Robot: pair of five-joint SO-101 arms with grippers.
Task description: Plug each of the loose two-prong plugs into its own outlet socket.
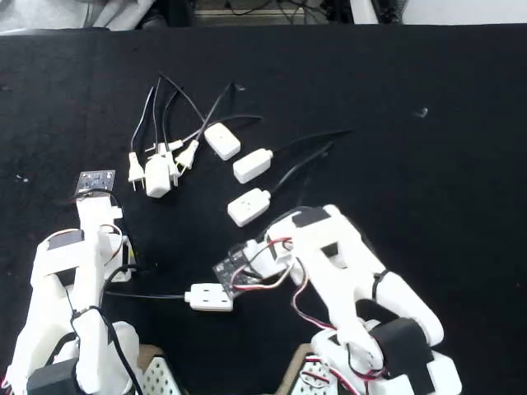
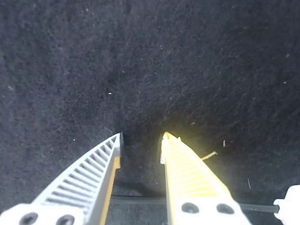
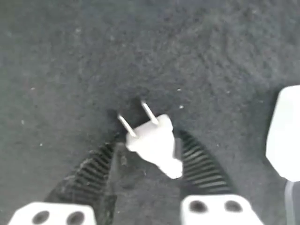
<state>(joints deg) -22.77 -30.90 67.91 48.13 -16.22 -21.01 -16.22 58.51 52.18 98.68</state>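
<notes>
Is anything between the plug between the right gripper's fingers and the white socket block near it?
Nothing visible: only bare black cloth lies between the white two-prong plug between the right gripper's fingers and the white socket block.

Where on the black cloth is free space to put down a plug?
Free: the wide black cloth right of the white outlet sockets, and the far-left corner beyond the white two-prong plugs. Crowded: among those plugs and sockets.

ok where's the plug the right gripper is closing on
In the right wrist view the plug is between the right gripper's closing fingers, prongs outward, a white outlet socket beside it.
</notes>
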